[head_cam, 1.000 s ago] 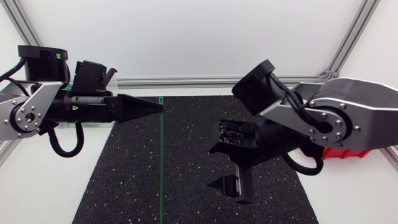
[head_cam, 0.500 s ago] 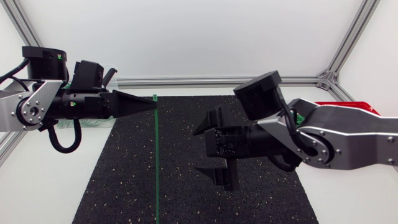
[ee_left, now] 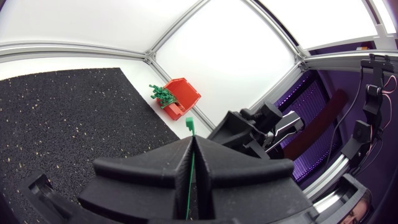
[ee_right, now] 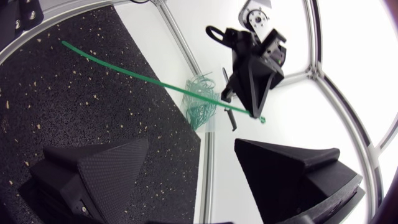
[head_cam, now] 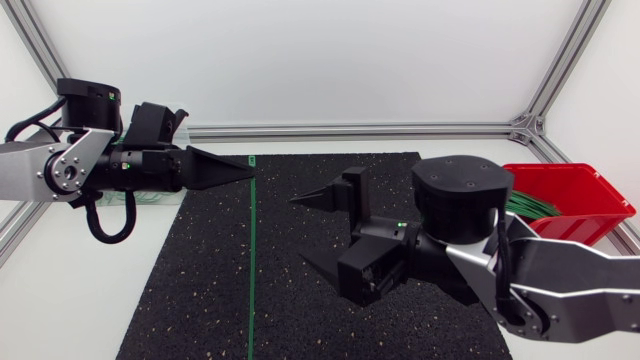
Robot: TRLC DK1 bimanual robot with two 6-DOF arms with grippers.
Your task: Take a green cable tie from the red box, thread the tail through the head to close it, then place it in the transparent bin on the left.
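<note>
My left gripper (head_cam: 254,168) points right over the mat's far left part, shut on a green cable tie (head_cam: 249,260) just below its head (head_cam: 250,160). The tail hangs straight down toward the mat's near edge. In the left wrist view the tie (ee_left: 190,171) runs between the shut fingers, head (ee_left: 189,123) sticking out past the tips. My right gripper (head_cam: 312,228) is open, its fingers pointing left at the tie and a short gap from it. In the right wrist view the tie (ee_right: 143,76) stretches ahead of the open right gripper (ee_right: 199,163). The red box (head_cam: 565,195) holds green ties.
The transparent bin (ee_right: 202,106), with several green ties inside, stands behind my left arm at the table's left. A black speckled mat (head_cam: 200,290) covers the middle of the white table. An aluminium frame (head_cam: 330,129) runs along the far edge.
My right arm has swung up and leftward, turning its open gripper toward the tie and uncovering the red box. My left arm has hardly moved and keeps hold of the tie.
</note>
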